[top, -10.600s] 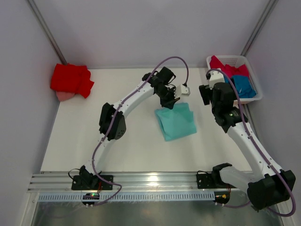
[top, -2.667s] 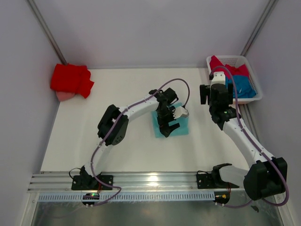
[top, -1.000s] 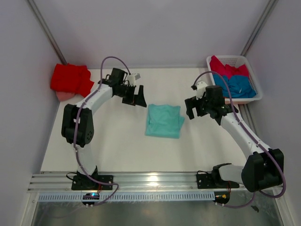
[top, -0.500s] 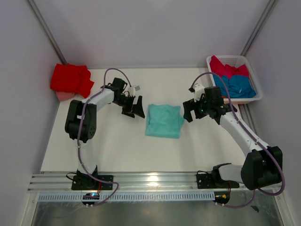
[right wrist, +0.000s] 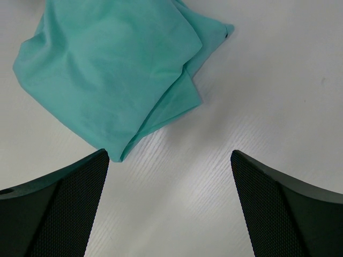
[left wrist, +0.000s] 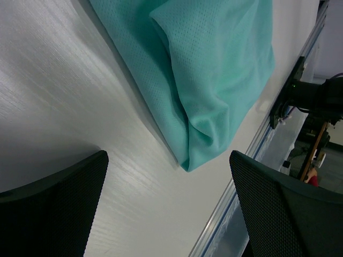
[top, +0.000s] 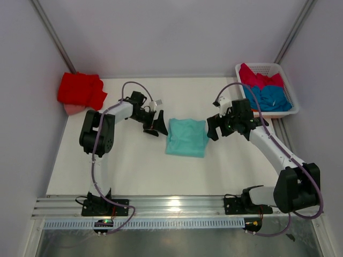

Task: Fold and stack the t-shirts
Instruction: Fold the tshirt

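Observation:
A folded mint-teal t-shirt (top: pixel 186 137) lies flat mid-table. My left gripper (top: pixel 155 126) is low at its left edge, open, with nothing between the fingers. My right gripper (top: pixel 213 128) is at its right edge, also open and empty. In the left wrist view the teal shirt (left wrist: pixel 209 69) fills the top, and its corner reaches down toward my open gripper (left wrist: pixel 167 179). The right wrist view shows the shirt (right wrist: pixel 112 69) at upper left, just ahead of my gripper (right wrist: pixel 169 160). A bright red t-shirt (top: pixel 80 91) sits bunched at the back left. Crimson-pink (top: pixel 260 78) and blue (top: pixel 273 99) t-shirts lie in the basket.
The white slatted basket (top: pixel 239 69) stands at the back right corner. A pale pink patch (top: pixel 72 109) shows under the red shirt. The metal rail (top: pixel 171 206) with both arm bases runs along the near edge. Grey walls close in the left, right and back.
The left gripper swung from the back middle down to the teal shirt's left edge. The right gripper slid left to its right edge. The shirt shifted slightly left.

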